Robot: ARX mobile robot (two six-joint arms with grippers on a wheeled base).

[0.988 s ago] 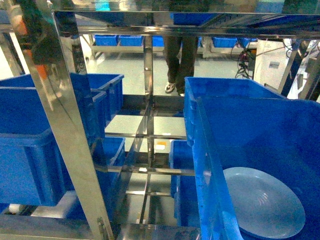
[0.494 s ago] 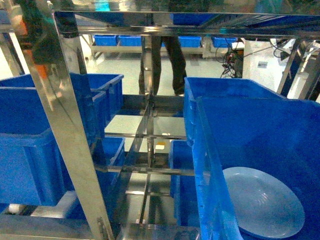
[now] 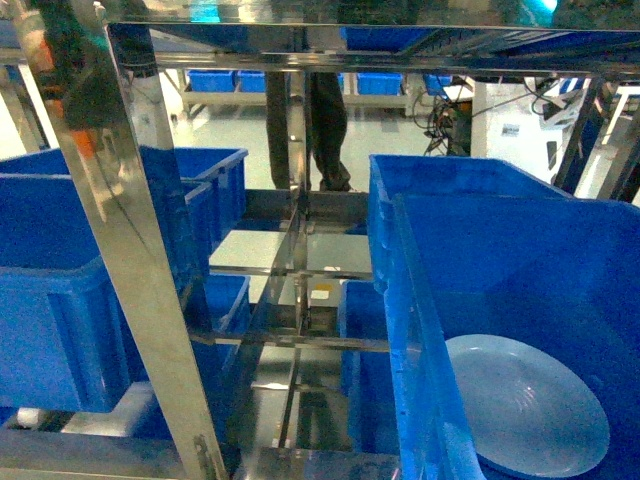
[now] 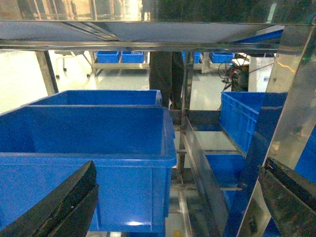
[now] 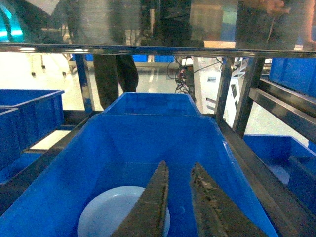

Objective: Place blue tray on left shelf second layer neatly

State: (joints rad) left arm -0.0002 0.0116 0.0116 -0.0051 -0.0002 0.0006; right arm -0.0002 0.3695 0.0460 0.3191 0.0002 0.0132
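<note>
The stainless-steel rack (image 3: 130,260) fills the head view, with a square post slanting across the left foreground and cross rails running back through the middle. The left shelf second layer (image 3: 95,425) is the tier on the left side of this rack; it carries a deep-blue crate (image 3: 60,310) with a second crate behind it. In the left wrist view the same front crate (image 4: 89,163) stands directly ahead, its interior visible from above the rim and showing only blue walls.

On the right side of the rack stands the right crate (image 3: 500,330), large and deep-blue, with another crate behind it. The blue tray (image 3: 527,405) lies flat on the floor of this right crate, toward its near end. It is well apart from the left tier, with the central rails between them.

A person's legs (image 3: 325,130) stand on the floor beyond the rack.

The right gripper (image 5: 177,197) hangs above the right crate, with the tray (image 5: 108,212) below and to its left. Its jaws stand close together with a narrow gap and grip nothing. The left gripper (image 4: 177,207) faces the front left crate; its jaws are wide apart at the picture's lower corners and hold nothing.
</note>
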